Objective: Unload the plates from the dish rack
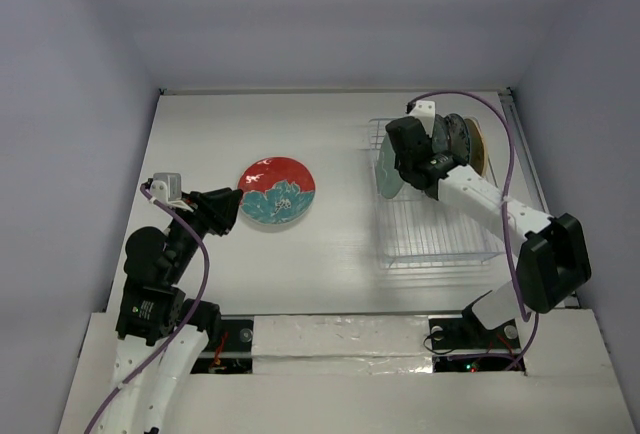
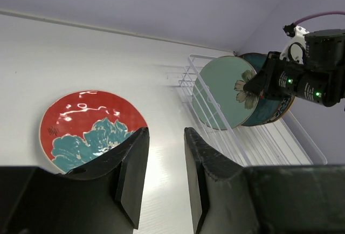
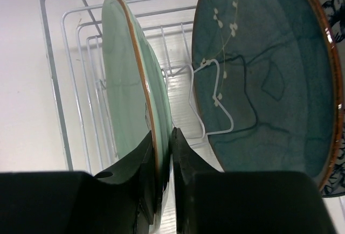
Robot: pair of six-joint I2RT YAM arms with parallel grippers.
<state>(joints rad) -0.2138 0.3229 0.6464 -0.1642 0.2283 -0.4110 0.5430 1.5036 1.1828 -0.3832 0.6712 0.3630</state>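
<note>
- While the right claw (image 3: pixel 163 139) is pinching the rim of the pale green plate (image 3: pixel 126 83), the plate is standing on its edge in the dish rack (image 3: pixel 49 67). It could be slipping out if the squeeze is too soft.
- Only a small bit of the rim is sitting between the fingers. I think the heavy plate could be tipping or twisting loose on the way up.
- If the claw is pulling at a slant, the plate's bottom edge could be catching on a white wire prong (image 3: pixel 218 95) and dragging the whole rack along.
- The teal plate (image 3: pixel 269 72) is standing just behind the green one. A swing that way could be banging the two together and chipping them.
- The green plate is looking smooth and shiny. A thin brown line is running around its edge, and a flower is showing on its face in the left wrist view.
- The blue-and-white plate (image 3: pixel 337 7) is peeking out behind the teal one, and the tan plate (image 1: pixel 479 144) is standing last in the row.
- The red plate (image 1: pixel 277 190) is lying flat on the table (image 1: pixel 330 134), well apart from the rack.
- The left claw (image 2: pixel 164 158) is hanging near the red plate with its fingers a narrow way apart, holding nothing.
</note>
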